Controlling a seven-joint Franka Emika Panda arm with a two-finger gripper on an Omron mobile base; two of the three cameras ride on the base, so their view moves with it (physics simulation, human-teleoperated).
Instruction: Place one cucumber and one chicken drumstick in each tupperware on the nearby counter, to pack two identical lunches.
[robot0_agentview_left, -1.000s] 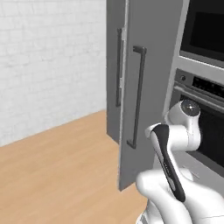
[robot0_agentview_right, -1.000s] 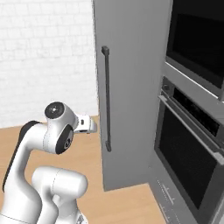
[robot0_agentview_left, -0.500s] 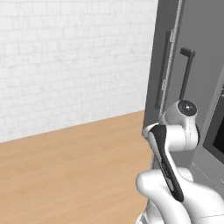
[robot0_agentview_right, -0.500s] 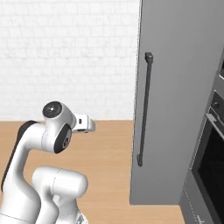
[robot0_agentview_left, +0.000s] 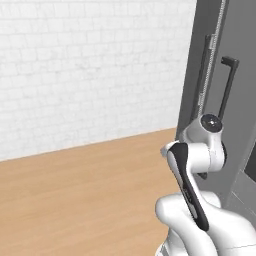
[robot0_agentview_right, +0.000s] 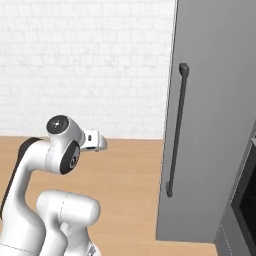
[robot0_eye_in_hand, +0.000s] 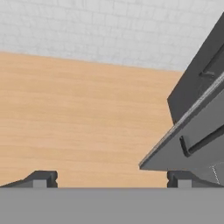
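Gripper (robot0_eye_in_hand: 112, 179) spread wide, nothing between the fingertips (robot0_eye_in_hand: 41, 178); they sit at the bottom of the hand view, far apart, pointing over bare wooden floor (robot0_eye_in_hand: 78, 113).

Arm (robot0_agentview_left: 192, 165) folded up close to the base, elbow high, in front of a tall grey cabinet (robot0_agentview_right: 215, 110). In the right base view the cabinet has one long dark vertical bar handle (robot0_agentview_right: 176, 130). The left base view shows two such handles (robot0_agentview_left: 227, 85), side by side, just behind the arm's upper joint.

Behind it all a white brick wall (robot0_agentview_left: 90, 70), meeting the light wood floor. At the right edge of the right base view, a dark panel (robot0_agentview_right: 247, 200) next to the cabinet — the wall oven.

Tupperware, cucumber, drumstick, tabletop: can't tell where they are from these frames.
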